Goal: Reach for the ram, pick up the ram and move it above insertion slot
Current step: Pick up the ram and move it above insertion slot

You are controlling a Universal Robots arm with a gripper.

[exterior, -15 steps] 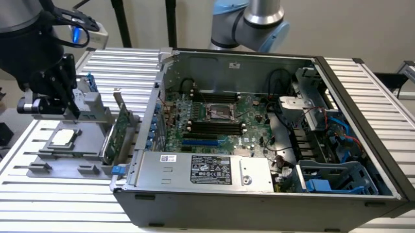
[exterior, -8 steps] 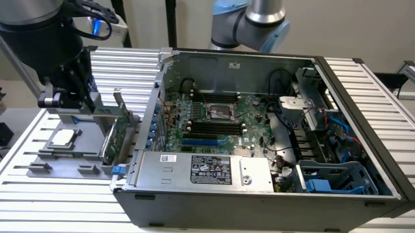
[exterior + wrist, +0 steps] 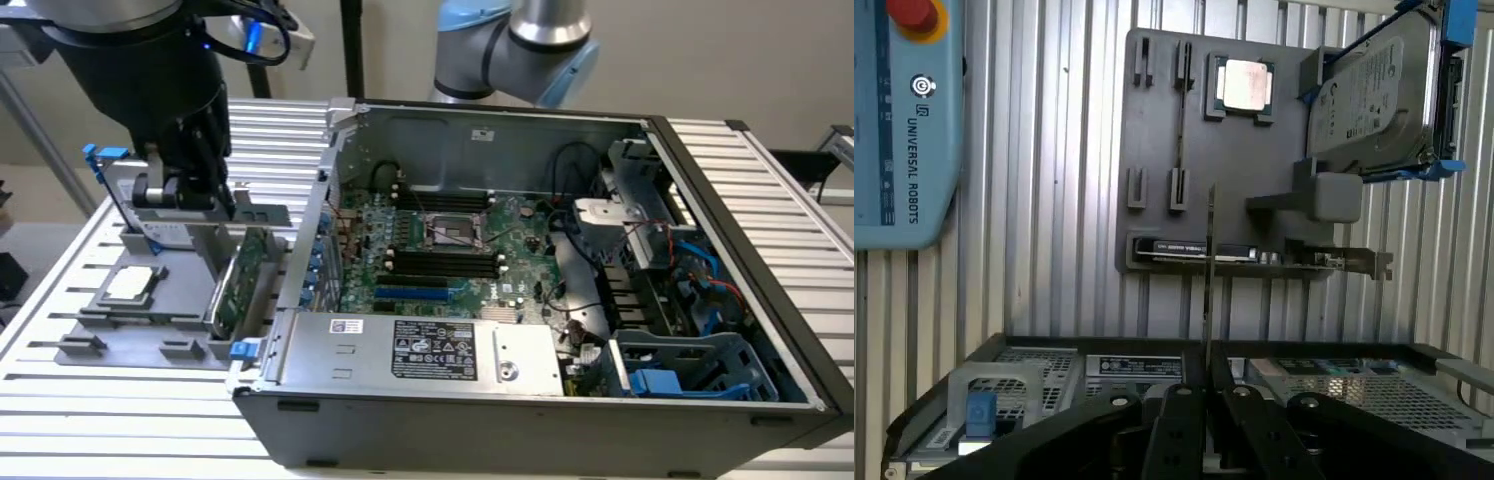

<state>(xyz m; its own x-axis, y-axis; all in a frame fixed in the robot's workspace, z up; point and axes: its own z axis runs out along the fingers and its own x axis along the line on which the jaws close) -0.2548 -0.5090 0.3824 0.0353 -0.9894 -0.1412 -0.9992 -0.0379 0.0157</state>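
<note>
The ram (image 3: 1209,270) shows edge-on in the wrist view as a thin dark stick rising from between my fingers. My gripper (image 3: 1206,385) is shut on its middle. It hangs above the grey fixture plate (image 3: 1154,160), next to the plate's long empty holder groove (image 3: 1179,130). In the exterior view my gripper (image 3: 187,200) hovers over the fixture plate (image 3: 94,320), to the exterior view's left of the open computer case (image 3: 534,400). The motherboard's black memory slots (image 3: 441,262) lie inside the case, well apart from the gripper.
On the fixture sit a CPU (image 3: 1244,85), a hard drive in a blue bracket (image 3: 1374,95) and the taller green expansion card (image 3: 247,280). A teach pendant (image 3: 904,120) lies beside the plate. A second arm (image 3: 521,45) stands behind the case. The case wall (image 3: 320,220) rises between fixture and motherboard.
</note>
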